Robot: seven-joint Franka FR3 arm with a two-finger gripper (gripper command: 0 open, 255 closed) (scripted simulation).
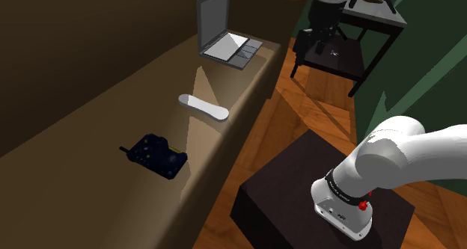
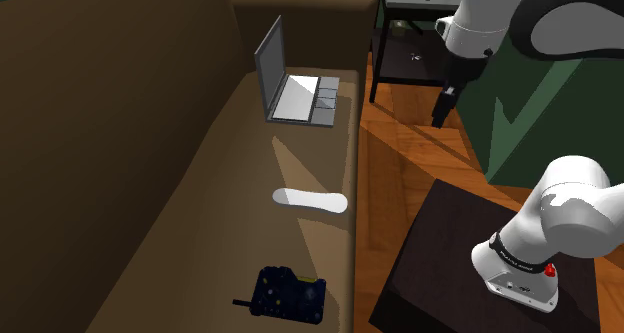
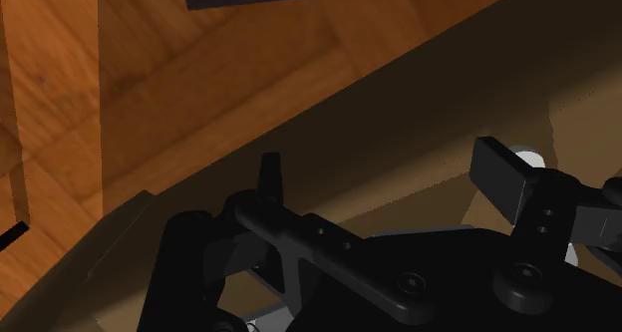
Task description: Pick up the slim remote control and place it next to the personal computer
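Note:
The slim white remote (image 1: pixel 203 107) (image 2: pixel 310 199) lies flat on the brown sofa seat (image 1: pixel 112 158) (image 2: pixel 230 231), near its front edge. The open grey laptop (image 1: pixel 224 38) (image 2: pixel 295 91) stands further along the same seat, at the sofa's end. My black gripper (image 2: pixel 443 109) (image 1: pixel 307 47) hangs over the wood floor beside that end of the sofa, apart from both things. In the wrist view the gripper (image 3: pixel 384 175) is open, nothing between its fingers (image 3: pixel 495 175), above the seat's edge. A small white piece behind one finger cannot be identified.
A dark blue game controller (image 1: pixel 157 156) (image 2: pixel 288 293) lies on the seat on the remote's other side, away from the laptop. A dark side table (image 1: pixel 374 23) (image 2: pixel 400 41) stands beyond the sofa's end. My dark stand (image 1: pixel 292 188) (image 2: pixel 450 241) is close to the sofa's front.

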